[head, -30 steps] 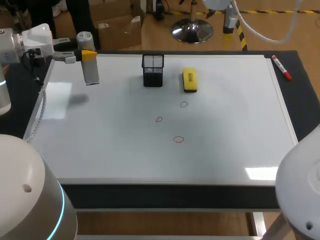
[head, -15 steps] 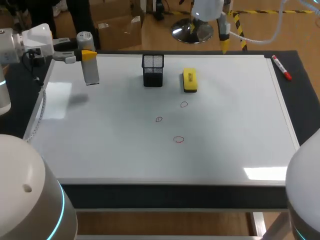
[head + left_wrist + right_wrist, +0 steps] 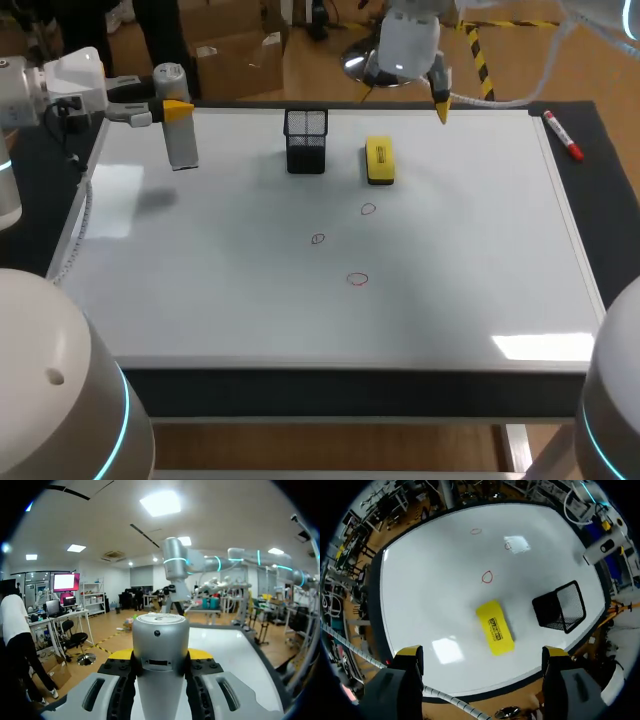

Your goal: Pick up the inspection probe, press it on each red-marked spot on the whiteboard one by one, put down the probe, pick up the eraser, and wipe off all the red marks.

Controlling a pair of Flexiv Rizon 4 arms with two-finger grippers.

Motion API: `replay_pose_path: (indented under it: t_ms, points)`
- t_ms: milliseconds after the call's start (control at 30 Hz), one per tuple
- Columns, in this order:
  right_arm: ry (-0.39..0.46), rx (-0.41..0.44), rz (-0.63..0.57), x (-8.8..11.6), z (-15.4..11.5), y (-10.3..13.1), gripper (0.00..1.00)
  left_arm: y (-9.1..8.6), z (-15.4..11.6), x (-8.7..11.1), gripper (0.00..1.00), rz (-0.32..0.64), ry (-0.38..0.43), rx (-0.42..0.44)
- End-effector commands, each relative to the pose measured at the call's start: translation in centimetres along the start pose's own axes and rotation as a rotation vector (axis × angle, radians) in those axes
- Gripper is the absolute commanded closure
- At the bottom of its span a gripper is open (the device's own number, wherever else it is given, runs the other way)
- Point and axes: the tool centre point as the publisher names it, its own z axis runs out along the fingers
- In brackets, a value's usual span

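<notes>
The right gripper [image 3: 481,653] hangs above the far edge of the large flat whiteboard [image 3: 430,580]. Its two yellow-tipped fingers [image 3: 409,652] are spread wide and nothing is between them. Just ahead of the gripper a yellow rectangular block eraser [image 3: 495,628] lies flat on the board. To its left stands a black wire-mesh pen holder [image 3: 560,606], upright and apart from the eraser. Toward the near side there are small red circles: the first red mark [image 3: 487,576] is near the eraser, the second red mark [image 3: 508,545] touches a bright light reflection, and the third red mark [image 3: 476,531] is beyond it. Past the holder a grey cylindrical probe [image 3: 600,551] shows near the board's left edge.
</notes>
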Motion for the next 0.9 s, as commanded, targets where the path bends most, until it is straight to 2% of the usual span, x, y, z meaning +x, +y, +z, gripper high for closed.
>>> replay_pose_path:
  t_ms: [33, 167, 300, 700, 900]
  points:
    - [0.018, 0.014, -0.091, -0.3, 0.6, 0.6, 0.0, -0.1, 0.0, 0.1, 1.0, 0.001, -0.002, 0.0]
    - [-0.022, 0.037, -0.185, -0.4, 1.4, 1.0, 0.0, -0.1, 0.0, 0.1, 1.0, 0.001, -0.002, 0.0]
    - [-0.018, 0.029, -0.238, -0.8, 2.5, 1.2, 0.0, -0.1, 0.0, 0.1, 1.0, 0.001, -0.002, 0.0]
    - [0.018, -0.022, -0.28, -1.2, 6.4, 1.3, 0.0, -0.1, 0.0, 0.1, 1.0, 0.001, -0.002, 0.0]
    - [0.026, -0.016, -0.29, -1.4, 7.6, 1.3, 0.0, -0.1, 0.0, 0.1, 1.0, 0.001, -0.002, 0.0]
